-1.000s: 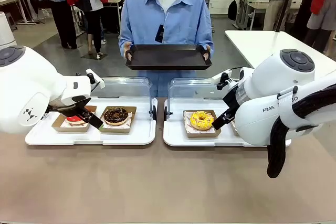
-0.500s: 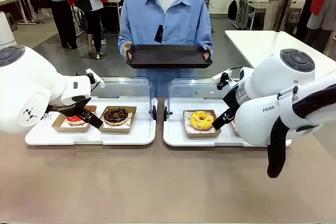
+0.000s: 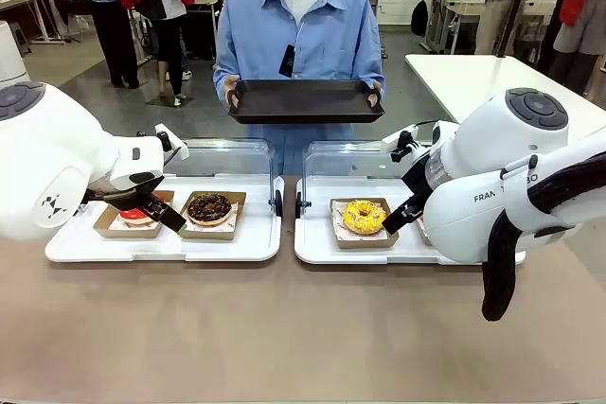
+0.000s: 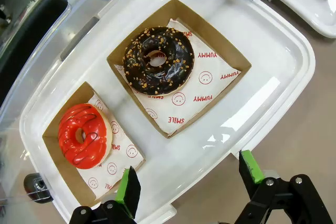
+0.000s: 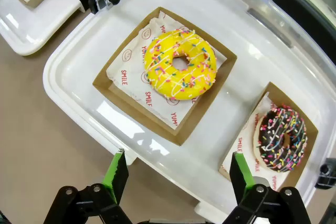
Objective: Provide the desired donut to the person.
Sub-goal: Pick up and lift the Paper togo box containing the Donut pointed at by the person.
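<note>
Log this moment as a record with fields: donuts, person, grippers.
left white tray: red-glazed donut, nut-topped chocolate donut, each boxed
right white tray: yellow sprinkled donut, sprinkled chocolate donut, each boxed
person: holds black tray in both hands, far side
left gripper: open, over left white tray, holding nothing
right gripper: open, over right white tray, holding nothing

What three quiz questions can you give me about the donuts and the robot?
1. True or false: the person in the light blue shirt holds a black rectangular tray with both hands.
2. Which donut shares the white plastic tray with the round red-glazed donut?
A. a green-iced donut
B. the chocolate donut with nut crumbs
C. a plain sugar donut
3. Fill in: the left gripper and the right gripper are both ___.
Key: 1 true; 2 B; 3 open.
</note>
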Controlling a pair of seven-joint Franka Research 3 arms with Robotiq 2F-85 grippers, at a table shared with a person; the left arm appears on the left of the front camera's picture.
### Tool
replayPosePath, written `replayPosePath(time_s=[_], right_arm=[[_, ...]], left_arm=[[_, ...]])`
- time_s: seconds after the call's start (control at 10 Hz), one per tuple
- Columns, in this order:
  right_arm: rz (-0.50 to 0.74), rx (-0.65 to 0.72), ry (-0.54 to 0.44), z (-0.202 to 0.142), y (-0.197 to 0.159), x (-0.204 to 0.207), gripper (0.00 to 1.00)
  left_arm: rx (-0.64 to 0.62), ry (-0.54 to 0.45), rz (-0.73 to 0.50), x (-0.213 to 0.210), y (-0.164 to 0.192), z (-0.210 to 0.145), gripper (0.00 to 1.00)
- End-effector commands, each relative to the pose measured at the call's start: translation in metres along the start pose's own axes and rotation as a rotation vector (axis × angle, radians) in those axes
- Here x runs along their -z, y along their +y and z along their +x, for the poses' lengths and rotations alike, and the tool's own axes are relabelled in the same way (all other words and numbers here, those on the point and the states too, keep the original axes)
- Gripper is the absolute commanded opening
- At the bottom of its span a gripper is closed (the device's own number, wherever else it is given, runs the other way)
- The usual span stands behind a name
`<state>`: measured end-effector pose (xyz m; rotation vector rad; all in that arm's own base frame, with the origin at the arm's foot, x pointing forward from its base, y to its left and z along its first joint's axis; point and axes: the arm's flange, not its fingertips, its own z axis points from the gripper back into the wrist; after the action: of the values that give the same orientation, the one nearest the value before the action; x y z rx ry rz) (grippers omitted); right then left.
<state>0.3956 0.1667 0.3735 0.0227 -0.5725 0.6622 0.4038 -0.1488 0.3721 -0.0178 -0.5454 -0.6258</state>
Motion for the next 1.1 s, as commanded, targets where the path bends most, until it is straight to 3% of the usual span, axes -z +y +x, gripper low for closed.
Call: replayPosePath(time_s=[0.0,0.2,0.4,0.8,1.0], right_arm=[[0.0,0.0,0.0,0.0,0.0,0.0,1.0],[0.0,0.0,0.0,0.0,0.0,0.0,1.0],[-0.007,0.011,-0.039,0.021,0.002,-0.069,1.0],[-0.073,0.039,-0.034,0.043,-0.019,-0.202,1.0],[-0.092,0.02,-0.031,0.05,-0.016,-0.246,1.0]], left_arm=[[0.0,0.0,0.0,0.0,0.0,0.0,1.0],[0.0,0.0,0.0,0.0,0.0,0.0,1.0],[0.055,0.028,0.116,-0.065,0.002,0.035,1.0],[0.098,-0.02,0.164,-0.18,0.009,0.084,1.0],[0.075,-0.05,0.193,-0.211,0.009,0.086,1.0]])
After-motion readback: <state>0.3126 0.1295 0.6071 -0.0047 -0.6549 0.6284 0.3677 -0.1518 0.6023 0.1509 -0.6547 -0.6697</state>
